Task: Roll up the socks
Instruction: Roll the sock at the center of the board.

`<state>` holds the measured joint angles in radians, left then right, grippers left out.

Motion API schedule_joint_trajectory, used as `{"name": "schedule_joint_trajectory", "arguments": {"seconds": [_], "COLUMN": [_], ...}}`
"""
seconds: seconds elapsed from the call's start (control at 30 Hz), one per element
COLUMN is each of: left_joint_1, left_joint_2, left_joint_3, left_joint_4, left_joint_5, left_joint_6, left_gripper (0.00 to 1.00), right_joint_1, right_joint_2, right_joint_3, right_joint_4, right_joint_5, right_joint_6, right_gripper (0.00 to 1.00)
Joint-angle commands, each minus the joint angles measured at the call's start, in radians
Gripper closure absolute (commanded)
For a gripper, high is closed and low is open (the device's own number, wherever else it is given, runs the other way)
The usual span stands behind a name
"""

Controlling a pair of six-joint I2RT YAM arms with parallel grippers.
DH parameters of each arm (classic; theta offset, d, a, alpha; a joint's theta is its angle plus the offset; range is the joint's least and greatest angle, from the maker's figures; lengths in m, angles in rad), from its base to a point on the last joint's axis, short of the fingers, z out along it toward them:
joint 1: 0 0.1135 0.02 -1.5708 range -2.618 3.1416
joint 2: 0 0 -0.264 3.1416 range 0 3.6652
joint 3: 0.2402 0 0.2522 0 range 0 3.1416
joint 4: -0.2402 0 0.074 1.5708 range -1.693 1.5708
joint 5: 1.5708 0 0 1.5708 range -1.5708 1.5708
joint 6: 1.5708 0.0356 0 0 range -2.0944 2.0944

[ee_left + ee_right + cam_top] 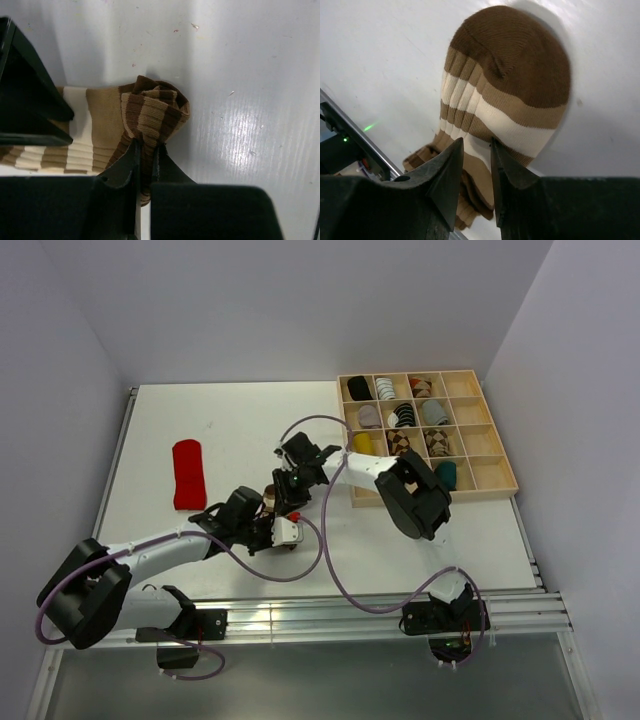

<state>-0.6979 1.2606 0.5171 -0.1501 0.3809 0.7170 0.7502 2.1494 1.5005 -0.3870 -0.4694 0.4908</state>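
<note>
The brown-and-cream striped sock [268, 501] lies on the white table between my two grippers. My left gripper [146, 147] is shut on its folded, bunched brown end [152, 107]; in the top view that gripper [273, 524] sits just near of the sock. My right gripper [476, 146] hangs over the sock's mid part [505, 95], jaws a narrow gap apart, with flat cream and tan fabric showing between the tips; from above, that gripper [285, 488] is at the sock's far side. The plain red sock [187, 473] lies flat at the left, away from both grippers.
A wooden tray [492, 475] with many compartments stands at the right rear and holds several rolled sock bundles. Purple cables loop across the table's near half. A metal rail [380, 612] runs along the near edge.
</note>
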Motion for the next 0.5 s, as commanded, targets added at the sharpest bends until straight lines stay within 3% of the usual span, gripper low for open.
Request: {"name": "schedule_joint_trajectory", "arguments": {"seconds": [0.0,0.17,0.47], "left_joint_1": [0.001,0.006,0.063], "left_joint_2": [-0.012,0.019,0.292], "left_joint_3": [0.032,0.081,0.28], "left_joint_4": [-0.124,-0.178,-0.416], "left_joint_5": [0.073,0.131,0.28], "left_joint_6": [-0.018,-0.019,0.028], "left_gripper": [1.0,1.0,1.0], "right_joint_1": [-0.026,-0.052,-0.063], "right_joint_2": [-0.042,-0.103,-0.106], "right_joint_3": [-0.098,-0.19,-0.209], "right_joint_4": [-0.047,-0.029,0.005], "right_joint_5": [0.192,0.215,0.184], "right_joint_6": [-0.009,-0.015,-0.05], "right_gripper": [0.63,0.63,0.63]}}
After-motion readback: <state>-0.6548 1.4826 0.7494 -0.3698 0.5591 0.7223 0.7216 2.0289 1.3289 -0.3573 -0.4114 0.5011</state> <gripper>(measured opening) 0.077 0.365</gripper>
